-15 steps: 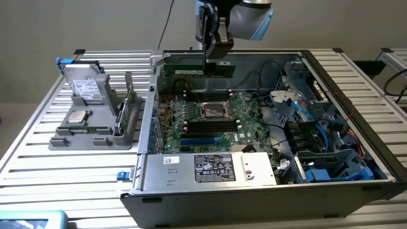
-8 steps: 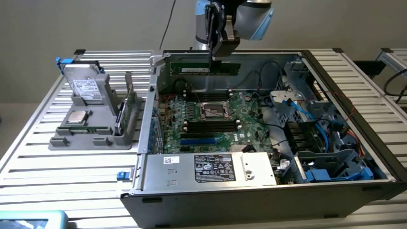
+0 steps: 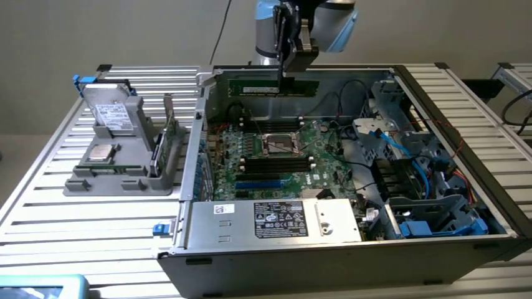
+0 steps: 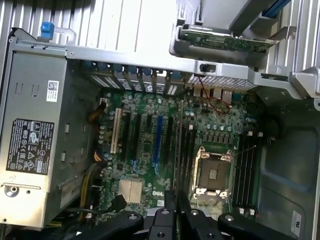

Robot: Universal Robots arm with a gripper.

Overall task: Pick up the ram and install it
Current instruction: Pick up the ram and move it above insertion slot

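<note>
Above the far part of the open computer case (image 3: 332,268), the gripper (image 3: 293,73) hangs from the arm and points down. Its two fingers are pressed onto the ram (image 3: 258,88), pinching it at the top edge near its middle. In the exterior view the ram is a long green stick that lies level, with its flat face to the camera. It is up in the air in front of the far wall of the case, well apart from the motherboard (image 3: 275,165) below.

The wrist view looks straight down between the fingers, so there the ram is just a thin dark edge. This edge runs along the black memory slots (image 4: 189,150) just beside the CPU socket (image 4: 212,172), parallel to them. From this view I cannot tell how high the ram is over the slots; the exterior view gives that.

At the near side of the case the power supply (image 3: 275,219) lies with its black label up. On the exterior view's right, blue cables (image 3: 390,140) cross the drive bays.

Outside the case, on the exterior view's left, a grey holder (image 3: 116,168) stands on the slatted table (image 3: 99,218), with a silver hard drive (image 3: 114,115) upright at its far end. The wrist view shows a green card (image 4: 225,41) with a metal bracket in that holder.
</note>
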